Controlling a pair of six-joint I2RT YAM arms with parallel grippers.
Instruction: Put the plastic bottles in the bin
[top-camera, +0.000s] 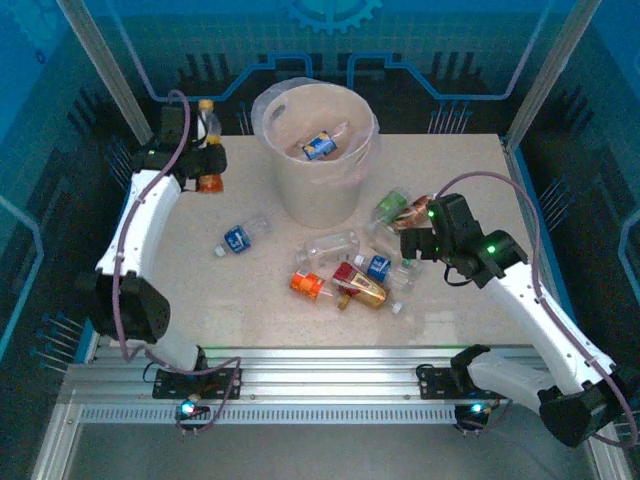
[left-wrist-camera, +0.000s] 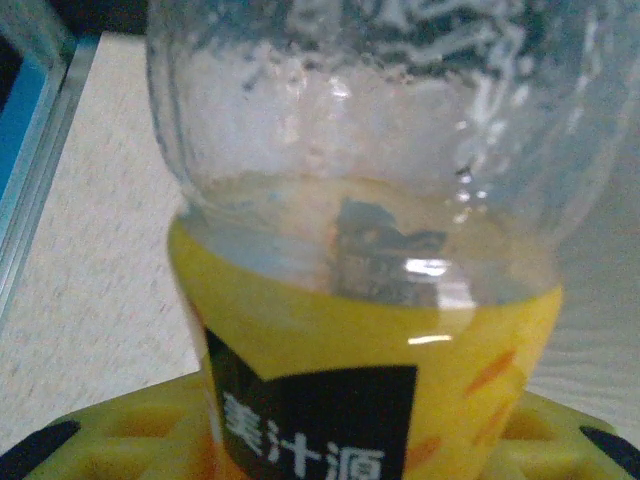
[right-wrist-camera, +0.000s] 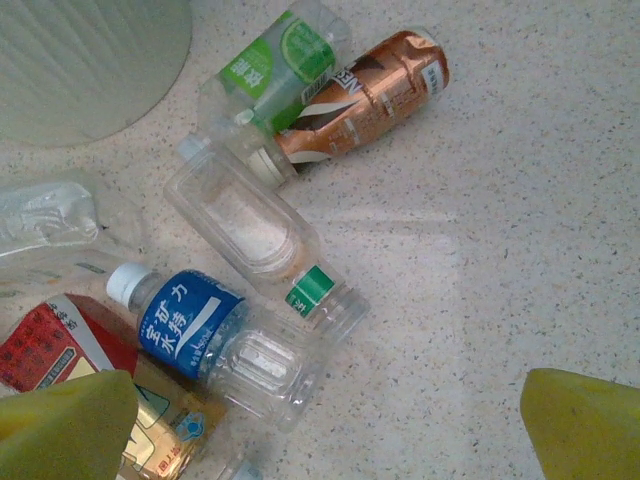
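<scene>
The yellow-labelled bottle, blurred, is cut off at top and bottom.

We see a tabletop of matt, finely speckled, stone-look laminate. Near its far edge the bin is translucent whitish plastic, finely ribbed, under a thin, glossy clear film liner. The yellow-labelled bottle is clear, glossy plastic with a slick label. The copper-labelled bottle has a metallic sheen. The clear bottle is shiny moulded plastic. The right gripper has matt yellow-green plastic pads. Along the near edge, the rails are brushed metal.
</scene>
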